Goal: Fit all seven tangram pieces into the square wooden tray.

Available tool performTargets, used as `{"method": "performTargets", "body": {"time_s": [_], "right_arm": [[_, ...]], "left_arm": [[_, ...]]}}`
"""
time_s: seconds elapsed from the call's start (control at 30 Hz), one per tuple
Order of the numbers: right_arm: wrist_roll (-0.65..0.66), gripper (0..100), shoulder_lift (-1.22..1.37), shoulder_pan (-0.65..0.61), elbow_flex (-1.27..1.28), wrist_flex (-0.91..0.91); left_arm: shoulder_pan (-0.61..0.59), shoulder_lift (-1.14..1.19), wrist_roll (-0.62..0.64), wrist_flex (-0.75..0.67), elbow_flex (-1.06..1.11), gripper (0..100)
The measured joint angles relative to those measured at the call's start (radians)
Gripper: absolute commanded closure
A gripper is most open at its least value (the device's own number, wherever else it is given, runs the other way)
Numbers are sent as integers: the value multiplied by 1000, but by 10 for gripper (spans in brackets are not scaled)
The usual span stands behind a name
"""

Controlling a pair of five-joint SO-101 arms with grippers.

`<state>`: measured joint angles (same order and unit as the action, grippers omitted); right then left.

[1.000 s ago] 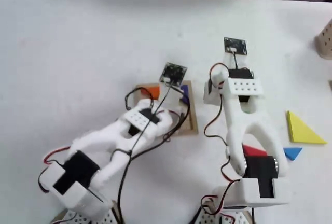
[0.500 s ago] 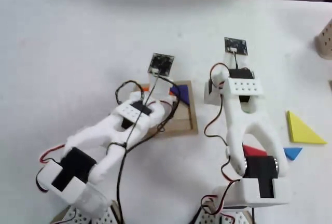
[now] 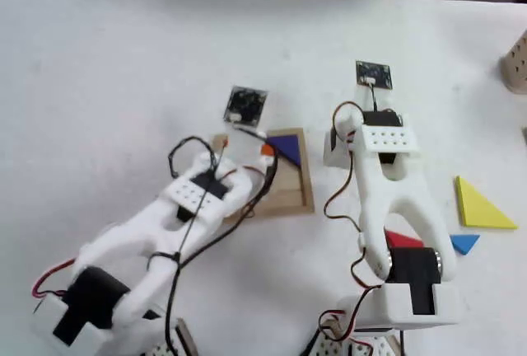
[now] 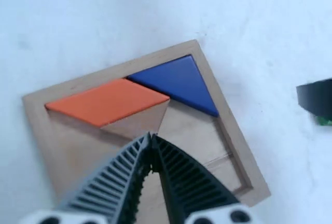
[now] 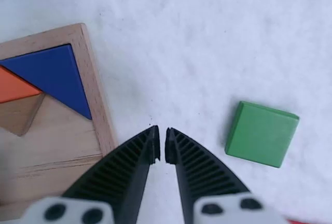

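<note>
**Tray part filled: three of seven pieces seated**

The wooden tray (image 4: 230, 125) lies near the middle of the table. A blue triangle (image 4: 179, 79) and an orange parallelogram (image 4: 106, 101) sit flat in it, meeting along one edge, with a wood-coloured piece against the orange one.

The green square (image 5: 262, 134) lies on the table beside the tray. A yellow triangle (image 3: 480, 204), a red piece (image 3: 402, 240) and a small blue triangle (image 3: 464, 243) lie toward the table's right edge.

The left gripper (image 4: 151, 143) is above the tray, tips together and empty. The right gripper (image 5: 161, 141) is above the table between tray and square, tips all but together and empty.

Judgement: the pieces look thin, stiff, light and smooth-faced. Pinch each across opposite edges, the square across parallel sides, since they may slide.
</note>
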<state>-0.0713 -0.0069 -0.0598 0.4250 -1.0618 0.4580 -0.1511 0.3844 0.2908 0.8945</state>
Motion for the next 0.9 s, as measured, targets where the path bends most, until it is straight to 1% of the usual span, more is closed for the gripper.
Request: {"method": "performTargets", "body": {"time_s": [0.17,0.27,0.43,0.9], "right_arm": [[0,967,0,0,0,0],[0,967,0,0,0,0],[0,967,0,0,0,0],[0,967,0,0,0,0]], "left_arm": [[-3,26,0,71,-9,977],[-31,121,0,103,-74,977],[-66,261,0,109,-178,977],[-68,279,0,92,-195,977]]}}
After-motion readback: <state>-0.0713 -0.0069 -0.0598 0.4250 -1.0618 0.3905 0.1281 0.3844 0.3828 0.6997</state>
